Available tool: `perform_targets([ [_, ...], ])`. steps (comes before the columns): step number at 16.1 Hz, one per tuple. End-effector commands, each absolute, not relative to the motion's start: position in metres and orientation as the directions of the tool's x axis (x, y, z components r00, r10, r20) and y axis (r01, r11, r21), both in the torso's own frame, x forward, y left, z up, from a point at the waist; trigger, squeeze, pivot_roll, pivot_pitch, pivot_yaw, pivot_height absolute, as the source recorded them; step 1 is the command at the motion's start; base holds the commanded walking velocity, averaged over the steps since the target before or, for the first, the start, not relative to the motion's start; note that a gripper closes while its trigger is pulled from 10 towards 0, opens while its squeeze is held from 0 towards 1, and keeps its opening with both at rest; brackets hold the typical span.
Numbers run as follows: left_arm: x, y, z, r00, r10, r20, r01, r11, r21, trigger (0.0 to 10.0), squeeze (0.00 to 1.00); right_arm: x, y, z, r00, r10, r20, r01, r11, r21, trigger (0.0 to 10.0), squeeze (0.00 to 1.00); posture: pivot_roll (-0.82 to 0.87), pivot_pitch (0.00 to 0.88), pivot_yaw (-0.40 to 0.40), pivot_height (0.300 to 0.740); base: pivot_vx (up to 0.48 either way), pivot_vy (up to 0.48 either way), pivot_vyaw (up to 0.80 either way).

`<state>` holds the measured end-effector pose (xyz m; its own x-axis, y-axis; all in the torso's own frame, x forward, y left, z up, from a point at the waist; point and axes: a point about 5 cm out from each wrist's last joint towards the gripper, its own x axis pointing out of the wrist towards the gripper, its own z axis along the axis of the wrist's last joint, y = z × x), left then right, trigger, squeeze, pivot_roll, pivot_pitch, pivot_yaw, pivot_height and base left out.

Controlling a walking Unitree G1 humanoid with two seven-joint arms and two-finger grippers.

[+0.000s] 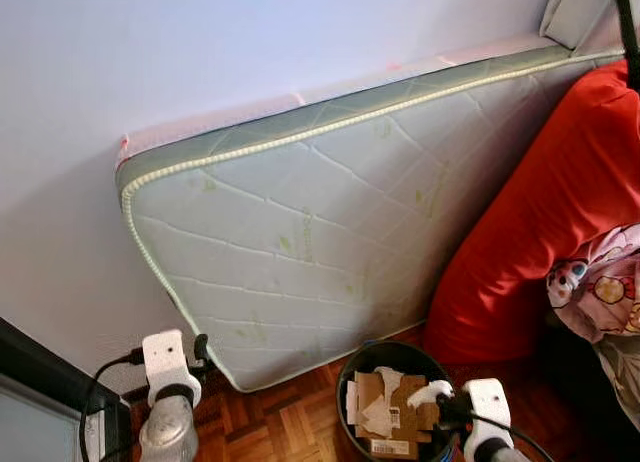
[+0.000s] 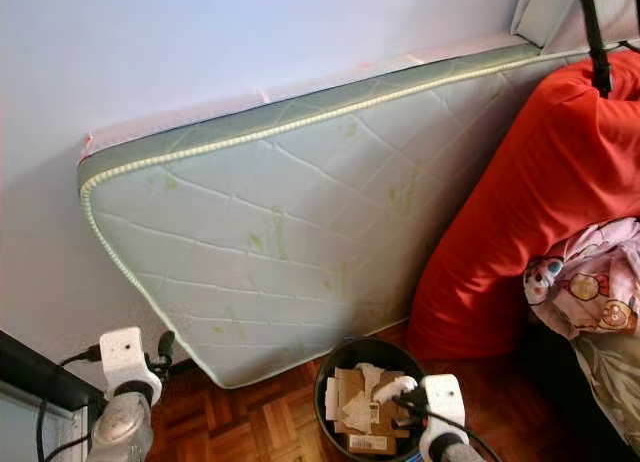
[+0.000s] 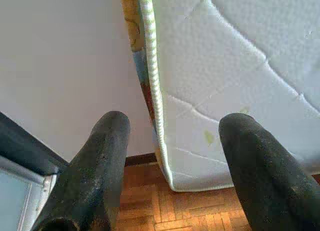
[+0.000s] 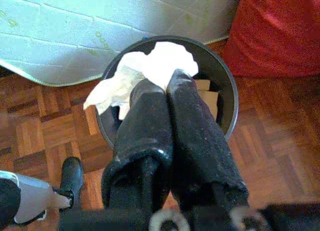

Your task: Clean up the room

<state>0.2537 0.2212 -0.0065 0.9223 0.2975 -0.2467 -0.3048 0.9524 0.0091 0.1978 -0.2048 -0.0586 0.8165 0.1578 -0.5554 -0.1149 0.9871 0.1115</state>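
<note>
A black round bin (image 1: 352, 367) stands on the parquet floor at the bottom centre, with cardboard scraps (image 1: 378, 412) inside. My right gripper (image 4: 165, 86) is shut on a crumpled white paper (image 4: 150, 71) and holds it right over the bin's opening (image 4: 225, 91). In the left eye view the same paper (image 1: 428, 392) shows at the bin's right rim. My left gripper (image 3: 172, 156) is open and holds nothing. It hovers low on the left, near the lower corner of the mattress (image 3: 225, 91).
A white quilted mattress (image 1: 320, 232) leans on its side against the pale wall. A big red cushion (image 1: 540, 222) and a patterned cloth (image 1: 600, 282) lie to the right. A dark piece of furniture (image 1: 50, 392) stands at the bottom left.
</note>
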Motion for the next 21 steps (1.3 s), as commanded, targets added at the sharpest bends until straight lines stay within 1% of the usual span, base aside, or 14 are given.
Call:
perform_targets([
  [1,0.25,0.217,-0.008,0.932,0.274,-0.237,-0.277,0.961,0.022,10.0,0.0,0.194,-0.208,-0.059,0.83,0.139,-0.541,-0.098,0.99,0.104,10.0,0.0,-0.03,0.086,0.0,0.735,0.0,0.0,0.0],
  [4,0.248,0.21,0.001,0.95,0.278,-0.142,-0.279,0.96,0.009,10.0,0.0,0.181,-0.218,-0.059,0.862,0.071,-0.502,-0.031,0.996,0.087,10.0,0.0,-0.01,0.088,-0.033,0.735,0.0,0.0,0.0],
  [6,0.241,0.203,0.003,0.96,0.261,-0.101,-0.263,0.965,0.001,10.0,0.0,0.174,-0.224,-0.057,0.875,0.054,-0.481,-0.052,0.998,0.018,10.0,0.0,0.0,0.08,-0.059,0.735,0.0,0.0,0.0],
  [9,0.23,0.197,0.008,0.968,0.246,-0.055,-0.246,0.969,0.014,10.0,0.0,0.165,-0.229,-0.058,0.879,0.044,-0.475,-0.036,0.999,0.025,10.0,0.0,0.03,0.059,-0.075,0.735,0.0,0.0,0.0],
  [10,0.228,0.197,0.009,0.968,0.247,-0.046,-0.246,0.969,0.016,10.0,0.0,0.244,-0.181,-0.01,0.974,0.133,-0.184,-0.134,0.991,0.009,10.0,0.0,0.03,0.056,-0.076,0.735,0.0,0.0,0.0],
  [11,0.226,0.198,0.013,0.969,0.246,-0.031,-0.245,0.969,0.02,10.0,0.0,0.28,-0.15,0.022,0.982,0.179,-0.055,-0.179,0.984,0.016,10.0,0.0,0.04,0.056,-0.072,0.735,0.0,0.0,0.0],
  [13,0.229,0.2,0.019,0.971,0.24,-0.012,-0.239,0.971,0.026,10.0,0.0,0.283,-0.146,0.017,0.984,0.148,-0.104,-0.137,0.985,0.106,10.0,0.0,0.04,0.063,-0.061,0.735,0.0,0.0,0.0],
  [14,0.23,0.2,0.022,0.972,0.235,-0.003,-0.235,0.972,0.031,10.0,0.0,0.284,-0.146,0.017,0.985,0.134,-0.11,-0.12,0.985,0.121,10.0,0.0,0.04,0.069,-0.055,0.735,0.0,0.0,0.0],
  [16,0.233,0.203,0.032,0.975,0.22,0.018,-0.221,0.974,0.046,10.0,0.0,0.294,-0.147,0.03,0.996,0.079,-0.052,-0.071,0.988,0.134,10.0,0.0,0.04,0.101,-0.031,0.735,0.0,0.0,0.0],
  [17,0.234,0.204,0.033,0.975,0.219,0.018,-0.22,0.974,0.048,10.0,0.0,0.295,-0.147,0.034,0.997,0.061,-0.036,-0.056,0.99,0.127,10.0,0.0,0.04,0.106,-0.025,0.735,0.0,0.0,0.0],
  [19,0.236,0.204,0.037,0.978,0.209,0.02,-0.21,0.976,0.056,10.0,0.0,0.292,-0.149,0.036,0.999,0.039,-0.014,-0.038,0.997,0.068,10.0,0.0,0.02,0.13,-0.009,0.735,0.0,0.0,0.0],
  [21,0.237,0.202,0.041,0.979,0.202,0.023,-0.203,0.978,0.056,10.0,0.0,0.285,-0.155,0.033,1.0,0.017,-0.008,-0.017,0.998,0.061,10.0,0.0,0.01,0.143,-0.007,0.735,0.0,0.0,0.0],
])
